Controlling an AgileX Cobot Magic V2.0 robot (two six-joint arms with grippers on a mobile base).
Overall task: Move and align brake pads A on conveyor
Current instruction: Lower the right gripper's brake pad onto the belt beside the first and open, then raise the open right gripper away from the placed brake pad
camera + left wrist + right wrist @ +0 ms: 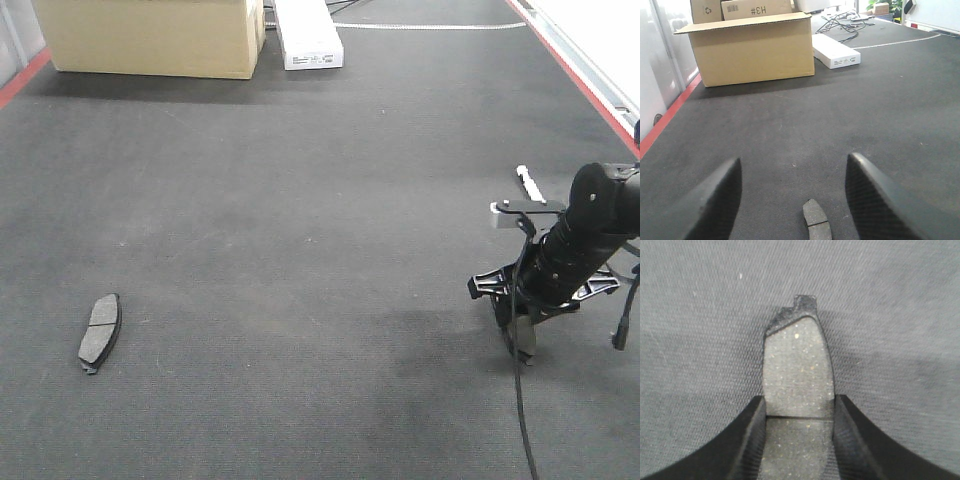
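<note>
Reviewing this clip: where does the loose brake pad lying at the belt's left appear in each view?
Front: loose pad lower left, flat on the belt.
Left wrist: bottom centre, cut by the picture edge, seen between the open left fingers.
Right wrist: not in it; the right fingers flank a second pad, touching its sides.
Landmark: cardboard box, top left in front and left wrist; right wrist shows only belt.
</note>
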